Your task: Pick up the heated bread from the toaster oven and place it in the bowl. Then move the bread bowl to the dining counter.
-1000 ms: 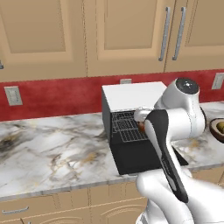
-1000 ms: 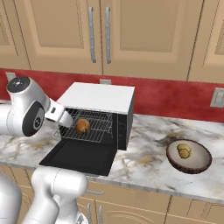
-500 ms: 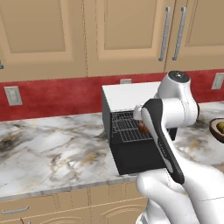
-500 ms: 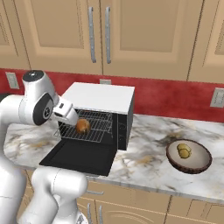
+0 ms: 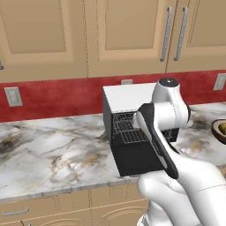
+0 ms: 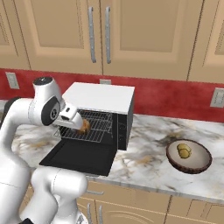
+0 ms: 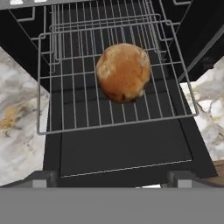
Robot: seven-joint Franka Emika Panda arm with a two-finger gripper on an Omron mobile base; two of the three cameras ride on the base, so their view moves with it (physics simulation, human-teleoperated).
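The boxy black toaster oven with a flat white top (image 6: 103, 114) is seen standing on the brown-veined marble counter (image 6: 148, 159) against the red wall, its black drop-down door (image 6: 81, 156) lowered flat so that the wire rack (image 7: 113, 70) is exposed. The small lumpy golden-tan roll of heated bread (image 7: 123, 72) is found on that rack, a little toward twelve o'clock of the hand view's centre and well apart from the rack's front edge; in the right base view it is partly covered by the hand (image 6: 85, 126).

The two-finger gripper (image 7: 111, 180) is held above the lowered door, just outside the oven mouth and pointed steeply down toward the rack, presumably so that it can reach the roll from above. Its two dark tips are seen far apart at five and seven o'clock of the hand view, nothing between them: the claw is spread and empty.

The round shallow dark-brown bowl (image 6: 189, 155) is set on the counter well apart from the oven, at three o'clock of it in the right base view. Two small yellowish lumps (image 6: 184, 151) are seen inside; what they are cannot be told.

The reach for the bread is judged to be the step in hand.
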